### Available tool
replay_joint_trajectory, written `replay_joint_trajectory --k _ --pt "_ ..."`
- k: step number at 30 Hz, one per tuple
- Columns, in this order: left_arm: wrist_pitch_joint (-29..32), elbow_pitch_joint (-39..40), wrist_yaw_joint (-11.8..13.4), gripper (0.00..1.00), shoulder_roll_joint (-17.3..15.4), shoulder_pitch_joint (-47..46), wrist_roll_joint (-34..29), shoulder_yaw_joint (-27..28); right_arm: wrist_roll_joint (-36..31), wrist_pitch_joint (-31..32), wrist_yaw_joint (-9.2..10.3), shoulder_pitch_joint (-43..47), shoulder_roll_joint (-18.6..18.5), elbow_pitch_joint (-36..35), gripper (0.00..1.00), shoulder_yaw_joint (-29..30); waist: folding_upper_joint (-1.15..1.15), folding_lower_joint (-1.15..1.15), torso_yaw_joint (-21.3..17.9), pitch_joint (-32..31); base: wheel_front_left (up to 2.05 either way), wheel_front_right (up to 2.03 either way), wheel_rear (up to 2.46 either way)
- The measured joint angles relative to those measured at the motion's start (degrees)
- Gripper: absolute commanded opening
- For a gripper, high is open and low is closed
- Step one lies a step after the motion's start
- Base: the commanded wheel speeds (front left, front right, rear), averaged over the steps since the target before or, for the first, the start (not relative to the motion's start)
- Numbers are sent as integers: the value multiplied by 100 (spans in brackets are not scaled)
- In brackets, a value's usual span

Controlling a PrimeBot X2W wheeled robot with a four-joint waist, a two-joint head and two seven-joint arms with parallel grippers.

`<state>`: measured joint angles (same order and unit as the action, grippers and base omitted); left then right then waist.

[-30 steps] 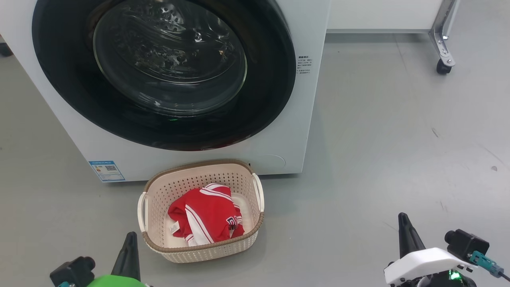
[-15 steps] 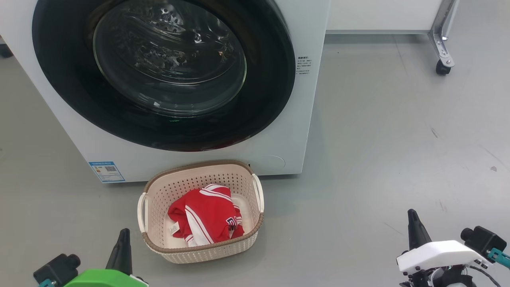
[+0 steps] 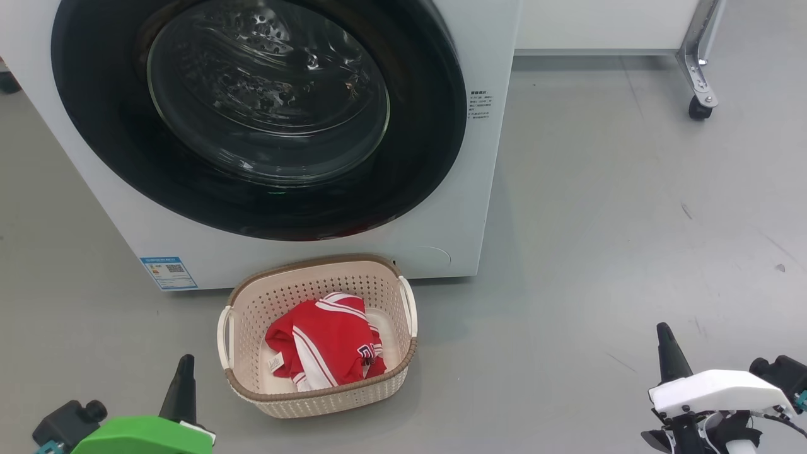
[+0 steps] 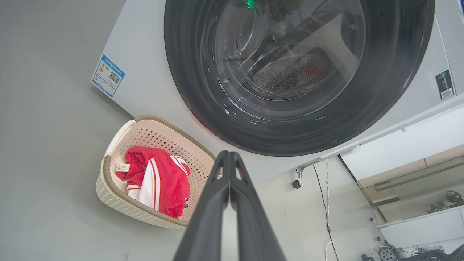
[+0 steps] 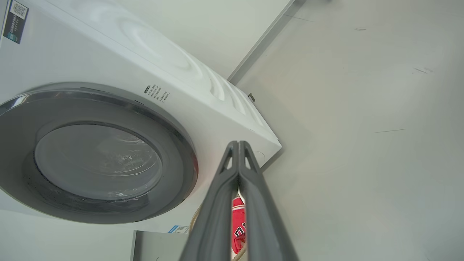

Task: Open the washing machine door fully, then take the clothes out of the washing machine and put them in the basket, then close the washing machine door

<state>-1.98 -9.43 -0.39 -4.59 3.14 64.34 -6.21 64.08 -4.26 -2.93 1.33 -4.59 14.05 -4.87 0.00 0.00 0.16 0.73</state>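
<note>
Clothes (image 3: pixel 328 334), red fabric, in perforated cream basket (image 3: pixel 328 402)

You have a smooth grey floor (image 3: pixel 599 221), marked by a few dark scuffs (image 3: pixel 687 210) on the right. The white washing machine (image 3: pixel 479 189) stands on it at the back. The cream basket (image 3: pixel 340 400) sits on the floor just in front of the machine's base. A black caster (image 3: pixel 698 108) under a metal leg rests well off to the right.
</note>
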Motion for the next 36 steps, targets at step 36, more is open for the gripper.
replay_joint_trajectory --k 36 --pt "385 -422 -512 0 -7 -440 2517 514 2521 610 -305 -337 1 109 0 710 0 0 -14 -45 0 0 0"
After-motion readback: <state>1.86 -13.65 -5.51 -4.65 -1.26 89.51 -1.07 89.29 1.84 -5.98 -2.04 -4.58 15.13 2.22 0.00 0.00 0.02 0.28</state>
